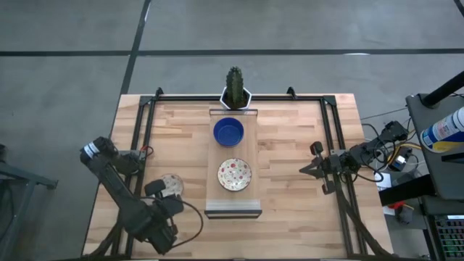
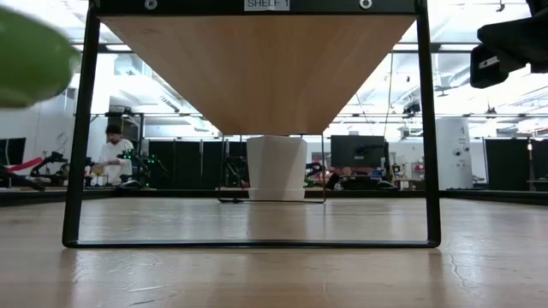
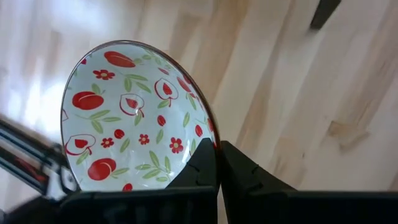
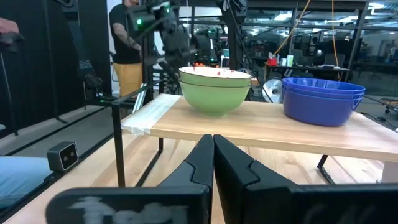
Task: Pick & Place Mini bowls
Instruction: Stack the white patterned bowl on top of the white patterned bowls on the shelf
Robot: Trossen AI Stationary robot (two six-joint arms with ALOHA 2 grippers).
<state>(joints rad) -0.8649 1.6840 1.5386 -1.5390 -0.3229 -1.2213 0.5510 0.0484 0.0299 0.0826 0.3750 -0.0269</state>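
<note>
A wooden shelf (image 1: 233,201) stands mid-table. On it are stacked cobalt blue mini bowls (image 1: 228,132), which also show in the right wrist view (image 4: 323,99), and stacked cream bowls with red and green speckles (image 1: 234,174), green on the outside (image 4: 214,93). My left gripper (image 1: 165,190) is left of the shelf. It is shut on another cream speckled bowl (image 3: 134,124), which shows as a green blur in the low view (image 2: 26,56). My right gripper (image 1: 304,170) is shut and empty right of the shelf, pointing at it (image 4: 212,140). My left gripper pinches the speckled bowl's rim (image 3: 210,134) between its two fingers, one finger (image 3: 202,165) on the inner side and the other (image 3: 242,171) on the outer. The bowl is tilted, its patterned inside toward the wrist camera. It is lifted clear of the table.
A white hexagonal pot with a cactus (image 1: 235,93) stands at the shelf's far end. Black frame rails (image 1: 148,130) run along the table's left, right and far sides. Bare wood lies on both sides of the shelf. A person (image 2: 111,154) is in the room behind.
</note>
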